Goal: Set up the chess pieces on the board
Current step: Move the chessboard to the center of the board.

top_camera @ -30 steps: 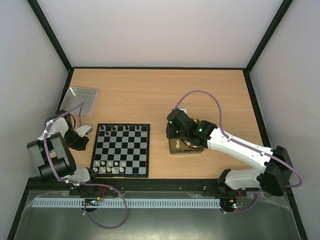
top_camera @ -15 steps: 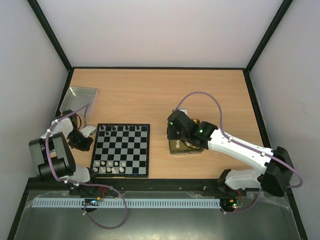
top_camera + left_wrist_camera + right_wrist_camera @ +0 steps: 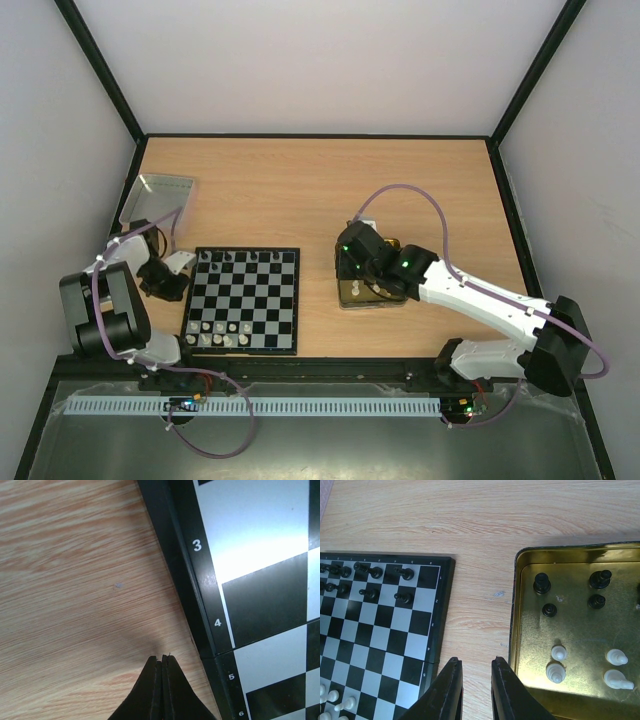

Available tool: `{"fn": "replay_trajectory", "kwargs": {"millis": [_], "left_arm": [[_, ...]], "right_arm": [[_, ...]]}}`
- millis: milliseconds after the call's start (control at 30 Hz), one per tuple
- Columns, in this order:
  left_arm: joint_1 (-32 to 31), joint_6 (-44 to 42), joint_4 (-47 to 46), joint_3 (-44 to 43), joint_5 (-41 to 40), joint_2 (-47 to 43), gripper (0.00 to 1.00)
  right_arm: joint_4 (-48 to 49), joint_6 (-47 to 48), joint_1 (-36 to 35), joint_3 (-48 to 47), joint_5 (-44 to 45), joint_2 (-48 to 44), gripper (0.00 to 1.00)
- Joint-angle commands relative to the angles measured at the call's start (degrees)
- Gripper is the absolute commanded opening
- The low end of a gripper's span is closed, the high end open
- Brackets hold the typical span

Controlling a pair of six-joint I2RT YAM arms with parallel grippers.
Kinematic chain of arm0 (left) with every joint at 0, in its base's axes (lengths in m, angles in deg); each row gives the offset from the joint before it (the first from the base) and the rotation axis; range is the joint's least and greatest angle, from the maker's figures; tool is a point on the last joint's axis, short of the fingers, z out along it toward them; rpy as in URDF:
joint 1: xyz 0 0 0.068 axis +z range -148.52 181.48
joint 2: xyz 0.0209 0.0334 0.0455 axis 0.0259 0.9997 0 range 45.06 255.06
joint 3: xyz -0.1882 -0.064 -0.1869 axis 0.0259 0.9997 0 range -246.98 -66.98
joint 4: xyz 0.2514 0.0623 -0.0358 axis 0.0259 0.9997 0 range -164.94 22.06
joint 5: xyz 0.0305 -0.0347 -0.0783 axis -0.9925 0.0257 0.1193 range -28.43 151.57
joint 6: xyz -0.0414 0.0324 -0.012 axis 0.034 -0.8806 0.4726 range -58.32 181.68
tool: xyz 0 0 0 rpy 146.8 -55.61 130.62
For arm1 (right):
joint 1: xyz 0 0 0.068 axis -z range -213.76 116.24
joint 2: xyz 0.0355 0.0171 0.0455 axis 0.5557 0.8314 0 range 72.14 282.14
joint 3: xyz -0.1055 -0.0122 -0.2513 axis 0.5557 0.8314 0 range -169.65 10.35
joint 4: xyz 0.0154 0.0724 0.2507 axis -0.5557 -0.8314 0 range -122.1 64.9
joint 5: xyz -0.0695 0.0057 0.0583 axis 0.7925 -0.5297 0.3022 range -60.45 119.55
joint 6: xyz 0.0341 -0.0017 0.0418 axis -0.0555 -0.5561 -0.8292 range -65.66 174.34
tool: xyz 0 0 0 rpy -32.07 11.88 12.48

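A pale wooden desk is spreading out in front of me, its grain running side to side. White walls are closing it in at the far edge and both sides, with black struts rising from the far corners. Even light is falling across it. A black rail is lining the near edge, a grey surface showing below.

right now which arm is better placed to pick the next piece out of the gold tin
Right. The right gripper hangs beside the tin, jaws slightly apart, loose pieces just ahead. The left gripper is shut over the table beside the board, away from the tin.
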Motion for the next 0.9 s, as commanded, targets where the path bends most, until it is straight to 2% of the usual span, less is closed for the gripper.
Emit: {"fn": "replay_trajectory", "kwargs": {"millis": [0, 867], "left_arm": [[-0.5, 0.7, 0.1, 0.9, 0.9, 0.8, 0.02], [-2.2, 2.2, -0.7, -1.0, 2.0, 2.8, 0.02]], "right_arm": [[0.5, -0.8, -0.2, 0.8, 0.8, -0.9, 0.16], [0.7, -0.1, -0.3, 0.8, 0.6, -0.2, 0.16]]}}
